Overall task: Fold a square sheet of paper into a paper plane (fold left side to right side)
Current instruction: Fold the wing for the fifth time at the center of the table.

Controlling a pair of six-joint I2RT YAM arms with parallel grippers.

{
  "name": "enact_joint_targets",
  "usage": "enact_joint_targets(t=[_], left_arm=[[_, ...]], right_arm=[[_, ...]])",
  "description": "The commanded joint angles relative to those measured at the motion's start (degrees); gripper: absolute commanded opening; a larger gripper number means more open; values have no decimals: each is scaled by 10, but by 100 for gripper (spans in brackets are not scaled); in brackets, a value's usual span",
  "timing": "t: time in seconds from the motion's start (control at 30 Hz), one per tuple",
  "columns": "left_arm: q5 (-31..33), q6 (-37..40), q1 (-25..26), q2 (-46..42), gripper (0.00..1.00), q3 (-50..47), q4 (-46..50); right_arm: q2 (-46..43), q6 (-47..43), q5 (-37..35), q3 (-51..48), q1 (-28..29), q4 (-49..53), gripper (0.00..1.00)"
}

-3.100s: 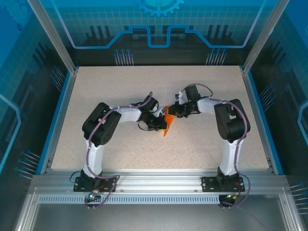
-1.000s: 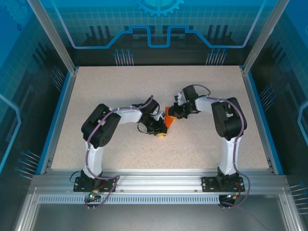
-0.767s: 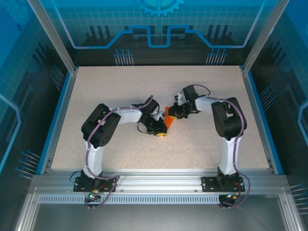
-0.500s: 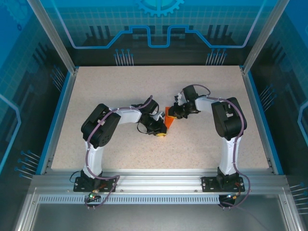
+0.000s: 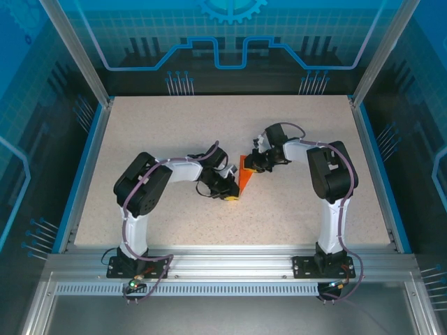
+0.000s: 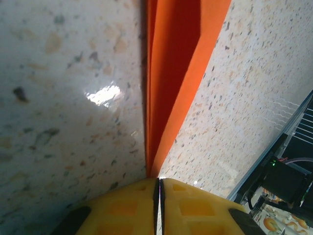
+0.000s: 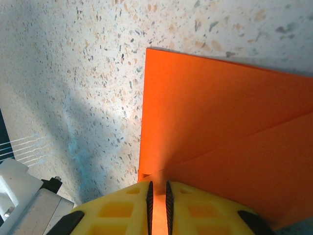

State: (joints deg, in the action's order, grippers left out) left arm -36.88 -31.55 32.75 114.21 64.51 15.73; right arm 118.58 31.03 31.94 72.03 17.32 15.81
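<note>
Tabletop [image 5: 293, 132]: pale speckled surface, blue rim on both sides.

Left arm [image 5: 143, 188] and right arm [image 5: 332, 174] both bend inward, and their wrists meet near the middle of the tabletop.

Orange paper [image 5: 244, 174] lies between the two wrists, already folded into a narrow wedge that tapers toward the near side. In the left wrist view the orange paper [image 6: 176, 58] shows as stacked layers with one long crease line, narrowing to a point at the yellow pads. In the right wrist view the orange paper [image 7: 210, 117] lies flat on the tabletop, with one square corner exposed and a diagonal fold edge across it.

Left claw [image 5: 229, 194] sits at the near tip; its pads are pressed together [image 6: 159, 188] and the paper's point lies under them — pressing on it.

Right claw [image 5: 253, 166] sits at the far, wider end; its pads are nearly closed [image 7: 157, 196] with a strip of orange between them — pressing the paper down.
</note>
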Motion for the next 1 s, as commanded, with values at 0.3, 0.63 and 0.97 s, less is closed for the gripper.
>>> enact_joint_targets(t=[0.3,0.63,0.97], left_arm=[[-1,-6,-3,-51,12,24,49],[-5,2,-3,12,15,89,51],[10,17,-3,36,14,67,66]], right_arm=[[25,-10,-29,-5,1,47,18],[25,-9,-28,-6,1,44,18],[24,-11,-30,-5,1,48,18]])
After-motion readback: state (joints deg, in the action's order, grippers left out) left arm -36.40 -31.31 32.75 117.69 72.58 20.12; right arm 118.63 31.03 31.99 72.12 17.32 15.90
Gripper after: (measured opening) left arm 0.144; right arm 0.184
